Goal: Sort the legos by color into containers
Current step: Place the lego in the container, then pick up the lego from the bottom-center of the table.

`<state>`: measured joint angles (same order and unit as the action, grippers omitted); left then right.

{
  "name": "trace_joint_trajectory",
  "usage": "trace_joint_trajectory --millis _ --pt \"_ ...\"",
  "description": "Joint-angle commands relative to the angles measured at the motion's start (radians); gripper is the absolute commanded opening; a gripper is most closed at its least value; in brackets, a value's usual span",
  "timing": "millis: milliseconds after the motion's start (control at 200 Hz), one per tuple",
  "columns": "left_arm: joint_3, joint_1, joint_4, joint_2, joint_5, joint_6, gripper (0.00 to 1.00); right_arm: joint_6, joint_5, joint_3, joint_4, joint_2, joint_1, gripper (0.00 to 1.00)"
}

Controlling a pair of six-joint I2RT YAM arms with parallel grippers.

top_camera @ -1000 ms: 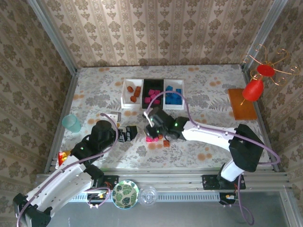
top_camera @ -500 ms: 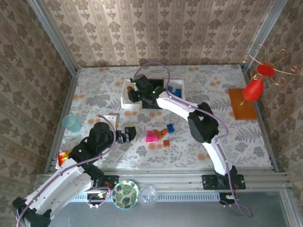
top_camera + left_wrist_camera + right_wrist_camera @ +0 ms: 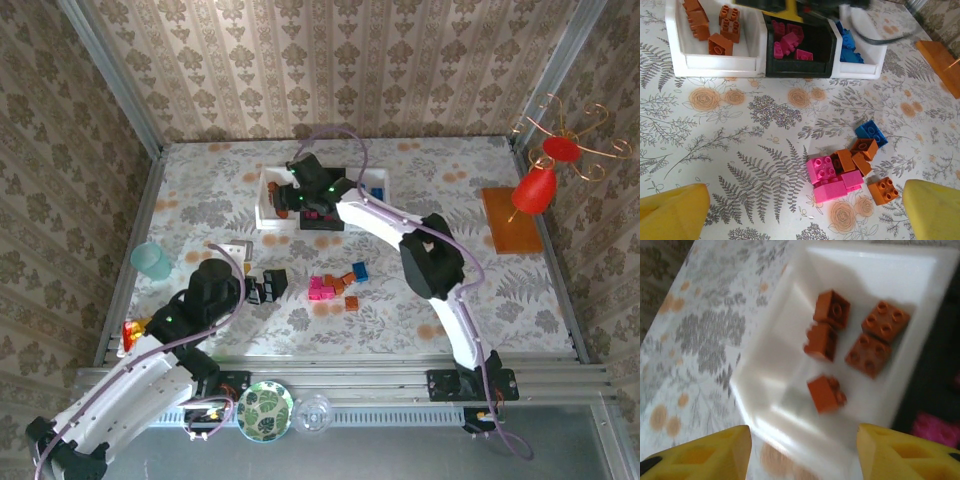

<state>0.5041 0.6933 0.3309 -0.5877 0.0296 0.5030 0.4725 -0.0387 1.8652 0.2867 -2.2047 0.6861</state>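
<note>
From the top camera, my right gripper (image 3: 288, 200) is stretched way out over the row of three small rectangular plastic bins at the far side of the floral-patterned table (image 3: 200, 210). It sits above the left white bin (image 3: 266, 212), with the black middle bin (image 3: 325, 224) and the right white bin (image 3: 381, 180) next along. My left gripper (image 3: 272, 285) hangs well above the table on my side. Just to its right is a loose clump of small plastic lego bricks (image 3: 335, 288), well apart from the bins. On the left wrist cam my yellow fingertips (image 3: 672, 212) sit out at the two bottom corners, so that gripper is spread as wide as it goes with nothing in it. The clump is right ahead: three magenta-pink bricks (image 3: 827, 180) touching, a few orange-brown bricks (image 3: 857, 152) against them, a blue brick (image 3: 871, 133) at the far edge, and one more orange-brown one a little off by itself. Further back the bins look sorted, with orange-brown in the left white one, magenta-pink in the black one and blue in the right white one. On the right wrist cam the yellow fingers (image 3: 695, 450) are parted with a clear gap and hold nothing, straight above the left white bin. Five orange-brown bricks are inside it. The nearest one is blurred, so I can't tell if it's resting on the floor.
</note>
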Motion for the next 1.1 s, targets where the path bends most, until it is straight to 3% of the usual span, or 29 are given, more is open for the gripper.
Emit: trace_joint_trajectory --millis 0,270,495,665,1095 --pt "0.003 -0.003 0.005 -0.01 -0.014 0.006 1.0 -0.019 -0.007 -0.176 -0.086 0.207 0.023 0.62" --pt "-0.011 -0.003 -0.028 -0.038 -0.031 0.01 1.0 -0.034 0.097 -0.742 -0.087 0.579 0.111 0.65" --pt "-0.034 -0.006 -0.054 -0.052 -0.04 0.019 1.0 0.025 0.204 -0.994 0.016 0.716 0.214 0.66" --pt "-0.044 -0.008 -0.063 -0.054 -0.045 0.027 1.0 0.066 0.273 -1.045 0.071 0.704 0.284 0.66" --pt "-0.053 -0.009 -0.053 -0.043 -0.054 0.036 1.0 0.123 0.296 -1.029 0.02 0.573 0.286 0.61"
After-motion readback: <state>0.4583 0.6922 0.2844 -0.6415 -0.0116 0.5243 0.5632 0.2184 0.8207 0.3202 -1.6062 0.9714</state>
